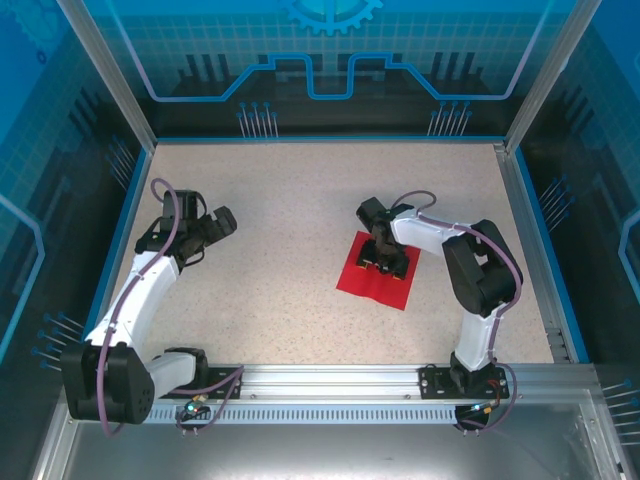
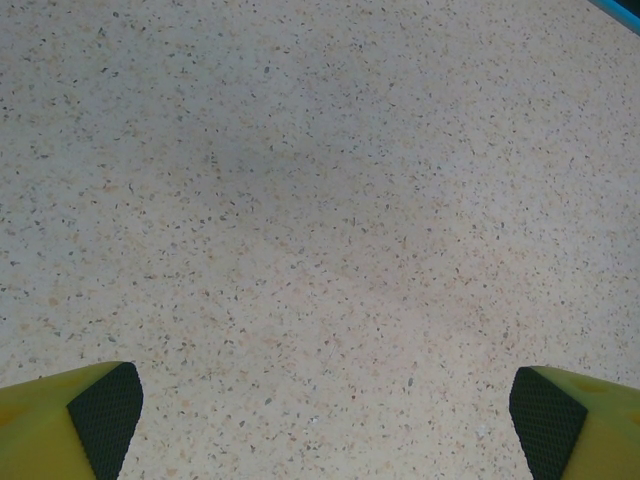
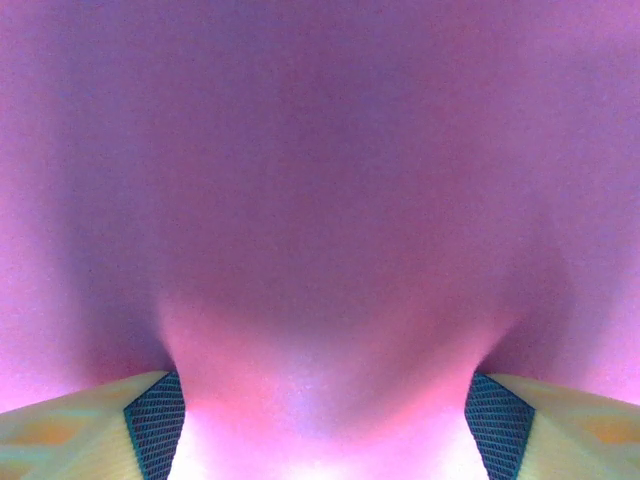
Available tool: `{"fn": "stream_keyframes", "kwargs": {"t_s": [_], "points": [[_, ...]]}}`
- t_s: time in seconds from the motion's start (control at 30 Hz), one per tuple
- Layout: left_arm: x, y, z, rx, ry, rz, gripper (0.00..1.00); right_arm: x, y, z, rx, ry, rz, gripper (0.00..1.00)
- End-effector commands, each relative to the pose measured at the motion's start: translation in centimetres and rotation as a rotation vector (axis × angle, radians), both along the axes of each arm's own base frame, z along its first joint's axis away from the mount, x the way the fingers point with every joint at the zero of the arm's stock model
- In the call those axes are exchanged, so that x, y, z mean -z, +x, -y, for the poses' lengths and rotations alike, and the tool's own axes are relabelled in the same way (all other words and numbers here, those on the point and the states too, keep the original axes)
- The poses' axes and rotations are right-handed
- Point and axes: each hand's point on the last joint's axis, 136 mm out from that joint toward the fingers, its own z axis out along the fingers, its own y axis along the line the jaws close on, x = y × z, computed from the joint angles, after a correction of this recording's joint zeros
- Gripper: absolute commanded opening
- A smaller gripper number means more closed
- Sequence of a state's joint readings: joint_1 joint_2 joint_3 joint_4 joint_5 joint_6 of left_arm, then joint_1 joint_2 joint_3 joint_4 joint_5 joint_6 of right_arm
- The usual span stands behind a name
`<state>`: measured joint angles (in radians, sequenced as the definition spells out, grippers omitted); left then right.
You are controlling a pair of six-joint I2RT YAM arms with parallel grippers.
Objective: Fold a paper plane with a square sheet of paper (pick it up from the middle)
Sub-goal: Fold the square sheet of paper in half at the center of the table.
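Paper like this thin, bright red square sheet of paper is very light and floppy. We think it will bend, wrinkle or tear if we squeeze it hard. It may also slide on the smooth, speckled beige table when we push it. It lies flat, so no edge sticks up for us to grab. The best place to take hold is the middle. We would press two fingers down there and bring them together gently, so a little hump of paper rises between them to pinch.

The sheet lies on the right half of the table, just in front of the right arm. From above it looks slightly tilted. It is plain red with no marks on it.

The black right gripper is down on the middle of the sheet. In its own camera the paper is so close that it is a pink and purple blur. It seems to swell up between the dark pads. The yellow fingers stand apart, and we see nothing pinched tight yet.

The left gripper hangs over the table on the left side, well apart from the sheet. Its fingers are spread wide and hold nothing.
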<state>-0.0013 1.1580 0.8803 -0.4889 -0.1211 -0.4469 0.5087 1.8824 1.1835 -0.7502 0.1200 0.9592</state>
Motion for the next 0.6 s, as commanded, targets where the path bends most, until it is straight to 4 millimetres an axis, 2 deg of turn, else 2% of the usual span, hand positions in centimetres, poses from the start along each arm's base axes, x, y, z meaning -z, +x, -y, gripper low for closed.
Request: {"fn": "stream_keyframes", "kwargs": {"t_s": [0.0, 0.17, 0.3, 0.47, 0.57], "points": [[-1.0, 0.5, 0.6, 0.016, -0.021, 0.018, 0.98, 4.4, -2.5, 1.9, -0.010, -0.063, -0.120, 0.77], [-1.0, 0.5, 0.7, 0.021, -0.027, 0.016, 0.98, 3.1, -1.6, 1.2, -0.037, -0.026, -0.071, 0.71], [-0.8, 0.6, 1.1, 0.034, -0.044, 0.012, 0.99, 1.5, -0.2, -0.5, -0.080, 0.056, 0.005, 0.56], [-0.5, 1.2, 3.0, 0.103, -0.134, 0.007, 0.99, -1.7, 1.4, -4.3, -0.163, 0.225, 0.129, 0.33], [-0.4, 1.6, 4.5, 0.156, -0.205, 0.014, 0.98, -4.0, 2.2, -7.4, -0.225, 0.380, 0.206, 0.25]]}}
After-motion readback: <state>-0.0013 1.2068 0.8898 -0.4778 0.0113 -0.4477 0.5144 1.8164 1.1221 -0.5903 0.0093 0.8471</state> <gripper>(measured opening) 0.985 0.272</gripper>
